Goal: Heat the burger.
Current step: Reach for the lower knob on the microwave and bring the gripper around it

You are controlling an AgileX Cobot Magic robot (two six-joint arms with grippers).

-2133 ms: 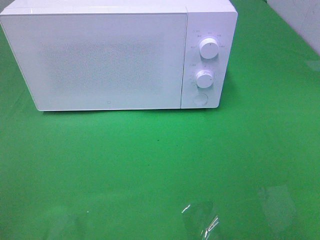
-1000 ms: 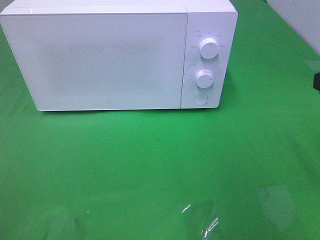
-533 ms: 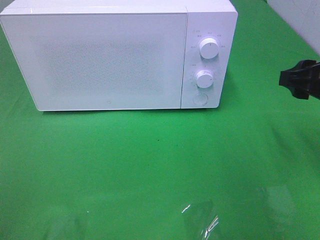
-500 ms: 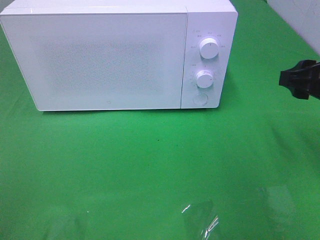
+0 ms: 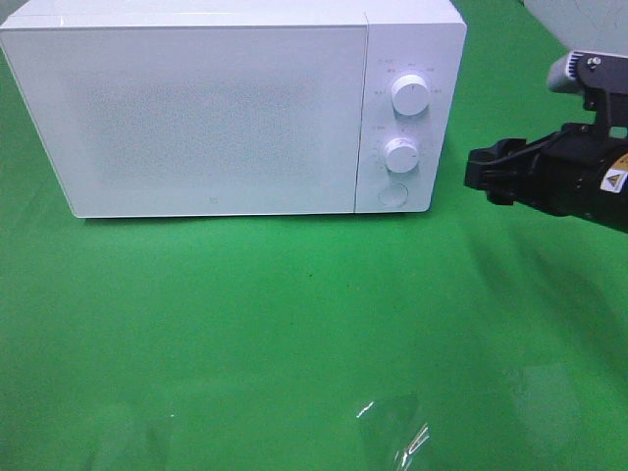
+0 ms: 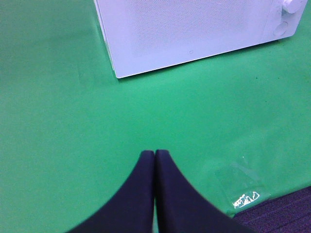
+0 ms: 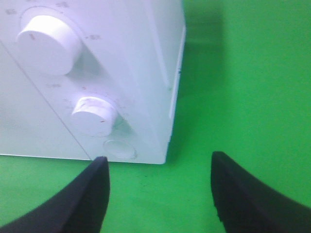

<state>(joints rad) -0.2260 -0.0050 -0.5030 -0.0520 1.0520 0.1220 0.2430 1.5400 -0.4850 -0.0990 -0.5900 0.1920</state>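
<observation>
The burger is out of view in every frame. A white microwave point(image 5: 226, 108) stands at the back of the green table with its door closed; two knobs point(image 5: 408, 94) and a round button point(image 5: 392, 194) sit on its right panel. My right gripper point(image 5: 478, 172) hovers just right of that panel, jaws wide apart and holding nothing. In the right wrist view the right gripper point(image 7: 159, 167) faces the lower knob point(image 7: 95, 115) and the button point(image 7: 119, 148). The left gripper point(image 6: 154, 154) is shut, empty, above the cloth in front of the microwave point(image 6: 194, 29).
Green cloth point(image 5: 294, 314) covers the table. A patch of clear tape point(image 5: 392, 432) glints near the front edge, also visible as tape point(image 6: 240, 187) in the left wrist view. Dark carpet point(image 6: 286, 213) lies past the table edge.
The right arm has come in from the right edge and moved left toward the microwave's control panel. Its jaws have stayed wide. The microwave has not moved.
</observation>
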